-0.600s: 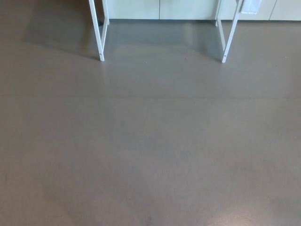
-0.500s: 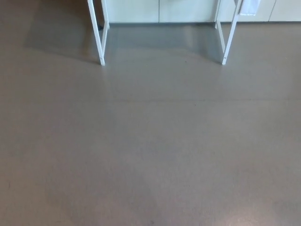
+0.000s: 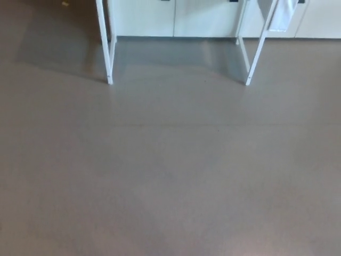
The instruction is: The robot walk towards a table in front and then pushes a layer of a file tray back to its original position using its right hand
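Two white legs of the worktop, the left leg (image 3: 105, 42) and the right leg (image 3: 257, 48), stand at the top of the head view; its surface and the file tray lie beyond the frame. A pale cloth-like piece (image 3: 282, 15) hangs beside the right leg. Light cabinet fronts (image 3: 176, 18) line the wall behind. Bare grey-brown floor (image 3: 170, 170) fills the rest. Neither robot hand shows.
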{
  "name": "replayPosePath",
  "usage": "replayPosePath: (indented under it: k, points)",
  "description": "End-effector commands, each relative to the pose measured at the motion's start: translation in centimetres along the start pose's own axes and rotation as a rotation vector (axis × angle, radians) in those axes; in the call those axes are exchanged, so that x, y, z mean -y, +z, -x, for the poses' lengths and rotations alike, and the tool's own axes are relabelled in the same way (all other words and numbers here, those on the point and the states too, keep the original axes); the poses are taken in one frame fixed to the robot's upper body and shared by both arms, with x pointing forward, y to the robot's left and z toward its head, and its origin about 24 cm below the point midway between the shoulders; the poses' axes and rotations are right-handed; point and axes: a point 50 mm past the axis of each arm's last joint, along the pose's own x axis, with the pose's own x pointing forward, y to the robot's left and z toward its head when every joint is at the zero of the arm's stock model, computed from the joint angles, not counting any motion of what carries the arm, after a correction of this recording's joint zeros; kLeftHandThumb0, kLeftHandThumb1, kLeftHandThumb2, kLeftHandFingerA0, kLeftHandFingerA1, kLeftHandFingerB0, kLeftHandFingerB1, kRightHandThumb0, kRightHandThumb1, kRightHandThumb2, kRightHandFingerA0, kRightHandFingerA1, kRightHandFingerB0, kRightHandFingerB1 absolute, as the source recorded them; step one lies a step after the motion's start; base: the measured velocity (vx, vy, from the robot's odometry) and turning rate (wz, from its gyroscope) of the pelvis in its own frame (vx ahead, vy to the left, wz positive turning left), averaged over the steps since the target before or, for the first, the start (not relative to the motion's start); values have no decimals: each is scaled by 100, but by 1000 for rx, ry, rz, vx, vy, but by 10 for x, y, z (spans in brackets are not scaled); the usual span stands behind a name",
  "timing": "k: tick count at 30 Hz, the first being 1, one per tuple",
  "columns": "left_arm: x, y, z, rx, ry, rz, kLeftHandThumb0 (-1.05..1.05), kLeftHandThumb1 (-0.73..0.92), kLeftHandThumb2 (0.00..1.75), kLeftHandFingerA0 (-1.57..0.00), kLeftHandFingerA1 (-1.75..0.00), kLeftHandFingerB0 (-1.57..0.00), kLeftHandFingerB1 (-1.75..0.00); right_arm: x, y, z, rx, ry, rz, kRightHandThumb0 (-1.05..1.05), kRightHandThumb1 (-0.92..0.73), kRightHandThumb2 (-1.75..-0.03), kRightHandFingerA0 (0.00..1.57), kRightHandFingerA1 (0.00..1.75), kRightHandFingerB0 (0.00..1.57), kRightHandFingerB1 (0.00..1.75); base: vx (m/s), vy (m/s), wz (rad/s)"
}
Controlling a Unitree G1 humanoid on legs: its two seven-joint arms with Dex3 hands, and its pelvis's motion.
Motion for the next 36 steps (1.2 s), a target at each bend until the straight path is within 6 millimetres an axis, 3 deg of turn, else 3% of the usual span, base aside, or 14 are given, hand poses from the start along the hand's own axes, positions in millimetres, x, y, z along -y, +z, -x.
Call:
replayPosePath:
  k: [1,17,36]
  points:
    - [1,0,1,14,-11,-15,-22,69,60,-52,-46,-33,-38,6,2,-1,18,-14,10,-40,-54,-57,64,40,53,37,206,54,6]
    - [3,-4,3,9,-24,-46,-23,69,60,-52,-45,-33,-38,3,0,0,9,6,22,-40,-53,-57,65,40,53,37,275,-206,19]
    - [2,-4,2,11,-35,-53,-23,69,61,-54,-46,-34,-39,2,1,-2,17,23,40,-42,-53,-57,66,40,52,37,340,88,-15]
